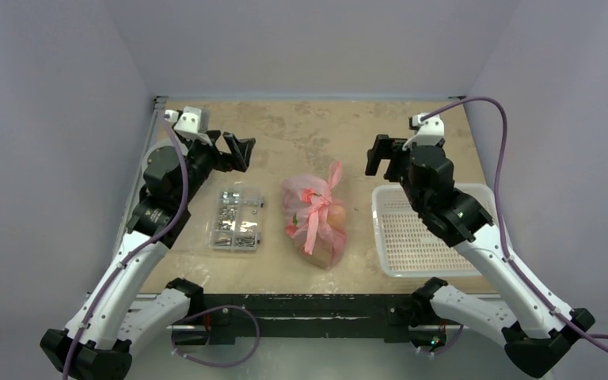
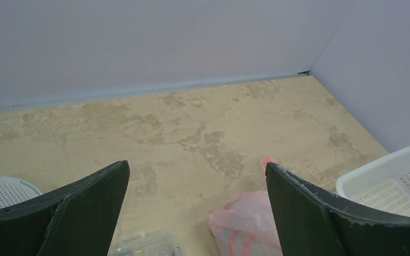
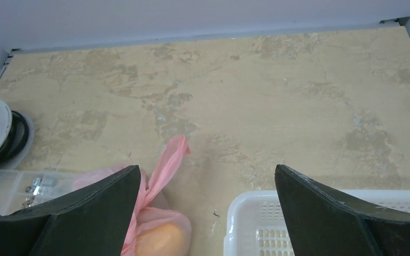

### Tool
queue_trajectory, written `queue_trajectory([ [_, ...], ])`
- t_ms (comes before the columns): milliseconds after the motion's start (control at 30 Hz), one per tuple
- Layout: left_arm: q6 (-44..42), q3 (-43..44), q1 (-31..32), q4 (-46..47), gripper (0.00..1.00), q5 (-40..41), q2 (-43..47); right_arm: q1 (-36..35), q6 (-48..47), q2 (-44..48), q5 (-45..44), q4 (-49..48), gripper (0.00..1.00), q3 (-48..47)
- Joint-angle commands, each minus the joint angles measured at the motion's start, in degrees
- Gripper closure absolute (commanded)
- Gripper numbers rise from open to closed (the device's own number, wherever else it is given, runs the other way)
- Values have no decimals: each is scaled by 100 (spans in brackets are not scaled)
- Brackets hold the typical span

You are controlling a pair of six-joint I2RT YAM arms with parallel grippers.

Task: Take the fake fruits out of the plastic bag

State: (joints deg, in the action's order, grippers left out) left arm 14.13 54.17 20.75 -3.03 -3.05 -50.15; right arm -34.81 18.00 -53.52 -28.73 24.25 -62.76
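Observation:
The pink plastic bag (image 1: 315,218) lies in the middle of the table, its handle strips tied, one pointing away from me and one towards me. A yellow-orange fruit (image 1: 337,216) shows through its thin wall; red and green parts of other fruits show through too. The bag also shows in the left wrist view (image 2: 245,216) and in the right wrist view (image 3: 160,176), where the fruit (image 3: 159,241) shows through. My left gripper (image 1: 236,150) is open and empty, raised to the far left of the bag. My right gripper (image 1: 380,157) is open and empty, raised to the far right of it.
A clear box of small metal parts (image 1: 237,219) lies left of the bag. A white perforated basket (image 1: 426,231) stands right of the bag, under my right arm. Grey walls close the table on three sides.

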Motion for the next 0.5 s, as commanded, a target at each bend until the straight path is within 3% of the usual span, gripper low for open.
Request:
queue_trajectory([
  [0,244,61,14,-48,0,541,175,20,290,69,223,107,1,-96],
  [167,-264,193,33,-406,0,67,66,-85,1171,-171,366,420,1,49],
  [300,-471,291,128,-553,0,-324,-122,-92,1744,-484,1242,177,1,365],
  [467,-598,504,367,-797,0,-952,-543,-128,1221,-983,2442,-371,1,406],
])
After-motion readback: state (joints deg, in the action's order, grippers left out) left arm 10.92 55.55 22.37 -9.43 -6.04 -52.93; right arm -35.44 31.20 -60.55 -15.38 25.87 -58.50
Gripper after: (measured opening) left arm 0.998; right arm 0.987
